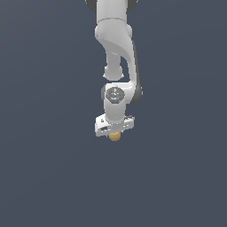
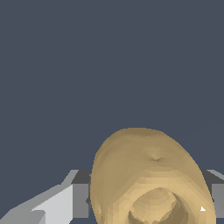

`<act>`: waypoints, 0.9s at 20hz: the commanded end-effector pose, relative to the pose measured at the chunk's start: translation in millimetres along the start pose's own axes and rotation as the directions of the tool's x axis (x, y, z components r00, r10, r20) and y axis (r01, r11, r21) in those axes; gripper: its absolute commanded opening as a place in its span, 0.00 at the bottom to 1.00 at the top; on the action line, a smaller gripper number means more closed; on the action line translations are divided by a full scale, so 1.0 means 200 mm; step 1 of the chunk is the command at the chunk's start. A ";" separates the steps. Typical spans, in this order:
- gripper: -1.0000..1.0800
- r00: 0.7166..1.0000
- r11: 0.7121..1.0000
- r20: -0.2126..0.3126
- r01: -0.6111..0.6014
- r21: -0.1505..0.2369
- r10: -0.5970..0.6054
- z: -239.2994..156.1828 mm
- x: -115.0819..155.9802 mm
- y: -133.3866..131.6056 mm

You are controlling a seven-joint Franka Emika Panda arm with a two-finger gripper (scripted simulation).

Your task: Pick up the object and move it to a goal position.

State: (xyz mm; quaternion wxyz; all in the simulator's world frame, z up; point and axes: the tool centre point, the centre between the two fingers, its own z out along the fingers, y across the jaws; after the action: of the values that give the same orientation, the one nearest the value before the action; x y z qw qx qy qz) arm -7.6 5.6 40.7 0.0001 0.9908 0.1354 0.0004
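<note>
The object [image 1: 115, 136] is a small tan-gold roundish lump that sticks out just below the white gripper [image 1: 115, 133] in the middle of the exterior view. In the wrist view the object [image 2: 148, 175] fills the space between the two grey fingers [image 2: 65, 203], with a hollow showing on its near side. The gripper is shut on it, one finger touching each flank. The arm reaches down from the upper middle of the exterior view. Whether the object rests on the floor or hangs above it cannot be told.
A plain dark grey-blue surface [image 1: 44, 168] fills both views all around the arm. No other objects, containers or edges show.
</note>
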 end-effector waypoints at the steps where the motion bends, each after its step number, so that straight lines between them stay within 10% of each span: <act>1: 0.00 1.000 1.000 0.001 0.000 0.000 0.000 0.00 0.00 0.00; 18: 0.00 1.000 1.000 0.000 0.000 0.000 0.000 -0.04 0.08 0.09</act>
State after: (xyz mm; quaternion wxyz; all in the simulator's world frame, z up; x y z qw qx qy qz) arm 8.1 -4.5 47.0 0.0001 0.9908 0.1356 0.0003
